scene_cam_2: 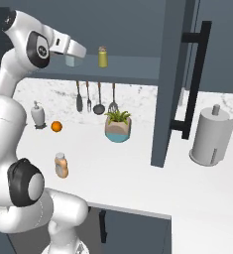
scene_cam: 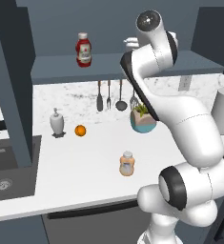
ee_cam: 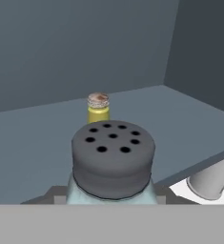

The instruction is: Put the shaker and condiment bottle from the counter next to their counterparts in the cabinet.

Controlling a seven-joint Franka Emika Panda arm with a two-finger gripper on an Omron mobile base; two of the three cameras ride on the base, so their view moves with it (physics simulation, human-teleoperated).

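The white arm is stretched up to the dark blue-grey wall cabinet (scene_cam_2: pixel 138 69), and the gripper (scene_cam_2: pixel 72 58) is at the front edge of its long open shelf with the small pale blue-grey shaker with the perforated dark grey cap (ee_cam: pixel 112 159) clamped between its fingers. In the hand view the cap sits right up close, and beyond it, further back on the shelf, stands the small yellow shaker with a tan cap (ee_cam: pixel 98 109), apart from the held one with bare shelf between them. To the right the shelf runs on open to the cabinet's side wall. Over on the left end of the shelf, well apart, stands the red ketchup bottle with a white cap (scene_cam: pixel 84 49). Down below, the short peach-orange condiment bottle with a pale cap (scene_cam: pixel 127 164) is upright on the white marbled counter (scene_cam: pixel 85 162), near the front edge, open counter all around it. A small orange fruit (scene_cam: pixel 80 130) and a grey soap dispenser (scene_cam: pixel 57 122) sit further back by the wall.
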